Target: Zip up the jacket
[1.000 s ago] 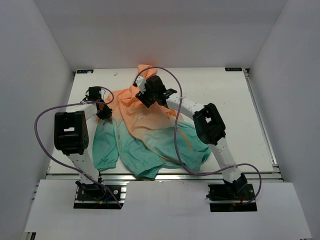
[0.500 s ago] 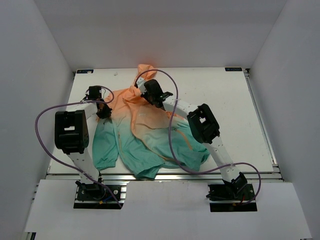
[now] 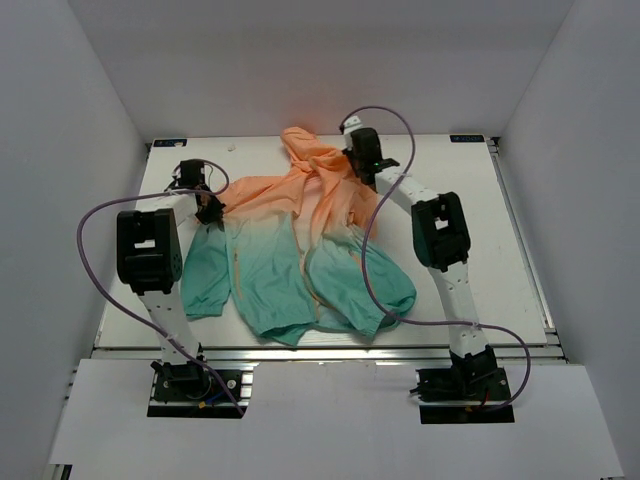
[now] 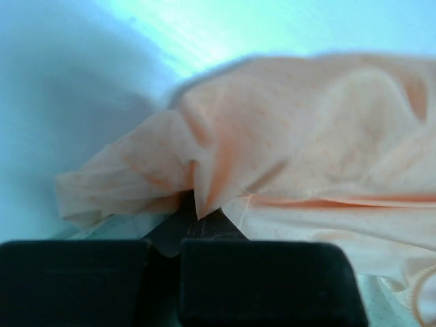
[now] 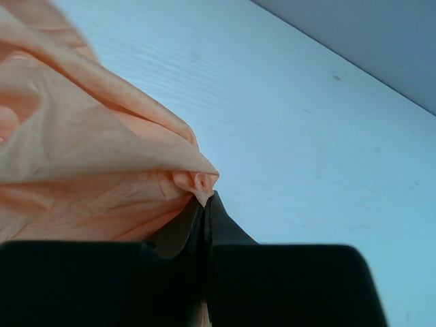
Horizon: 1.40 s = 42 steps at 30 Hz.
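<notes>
jacket (image 3: pixel 268 275) lies on table (image 3: pixel 500 220), left pincer (image 4: pixel 195 216) and right pincer (image 5: pixel 204 204) each pinching its peach cloth.

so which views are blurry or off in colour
Left wrist: jacket soft and out of focus, strong cyan cast, bright wash along the top. Right wrist: sharper, fabric folds and table grain crisp, faint blue tint. Top external: sharp, evenly lit, no hard shadows.
</notes>
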Tool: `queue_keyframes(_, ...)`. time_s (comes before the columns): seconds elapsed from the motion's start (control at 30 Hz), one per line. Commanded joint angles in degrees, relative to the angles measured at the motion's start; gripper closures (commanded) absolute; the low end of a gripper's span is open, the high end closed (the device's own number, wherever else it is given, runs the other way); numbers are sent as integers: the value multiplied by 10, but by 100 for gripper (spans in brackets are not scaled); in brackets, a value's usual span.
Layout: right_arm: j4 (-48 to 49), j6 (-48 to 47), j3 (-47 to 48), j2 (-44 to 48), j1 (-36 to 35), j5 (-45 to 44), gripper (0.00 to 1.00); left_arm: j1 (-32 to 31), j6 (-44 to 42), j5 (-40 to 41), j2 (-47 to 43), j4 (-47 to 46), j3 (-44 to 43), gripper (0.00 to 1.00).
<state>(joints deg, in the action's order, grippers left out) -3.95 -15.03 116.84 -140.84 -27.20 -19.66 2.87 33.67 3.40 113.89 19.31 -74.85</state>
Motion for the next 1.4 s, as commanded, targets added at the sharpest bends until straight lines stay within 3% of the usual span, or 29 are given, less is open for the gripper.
queue_keyframes(0.0,27,9,21,19,46,-4,100,4,-14,2,53,16,-21,100)
queue_keyframes(0.1,32,-4,64,-11,65,-3,99,4,-24,-4,81,18,-74,100)
queue_keyframes(0.13,25,-5,80,-17,76,14,94,4,-27,-9,90,18,-88,100)
queue_keyframes(0.2,21,-12,98,-21,80,47,80,4,-38,-28,118,16,-129,100)
queue_keyframes(0.23,17,-21,95,-16,79,98,65,3,-42,-40,126,8,-142,100)
queue_keyframes(0.33,16,-33,53,12,63,156,43,-1,-50,-103,157,-1,-192,78)
queue_keyframes(0.37,14,-33,46,20,59,158,40,-4,-58,-114,162,0,-206,62)
queue_keyframes(0.43,3,-33,43,38,48,161,33,-16,-67,-109,172,22,-253,44)
queue_keyframes(0.47,-17,-29,43,48,44,161,29,-19,-72,-97,173,35,-268,24)
queue_keyframes(0.6,-102,40,9,160,32,163,14,-42,-79,-78,125,82,-291,2)
queue_keyframes(0.73,-118,106,-183,335,8,192,11,-64,-67,-42,5,127,-218,2)
queue_keyframes(0.77,-114,123,-281,373,-4,191,11,-68,-62,-21,-48,139,-178,2)
queue_keyframes(0.9,-165,149,-450,540,-120,157,11,-88,31,3,-181,207,-43,2)
queue_keyframes(0.97,-197,163,-525,589,-162,181,11,-96,40,-33,-261,202,15,2)
queue_keyframes(1.13,-266,218,-592,622,-311,156,11,-148,61,-92,-421,158,196,2)
queue_keyframes(1.3,-316,315,-624,584,-342,64,12,-168,75,-97,-530,193,271,2)
queue_keyframes(1.37,-312,331,-638,566,-342,78,16,-168,77,-91,-571,197,299,2)
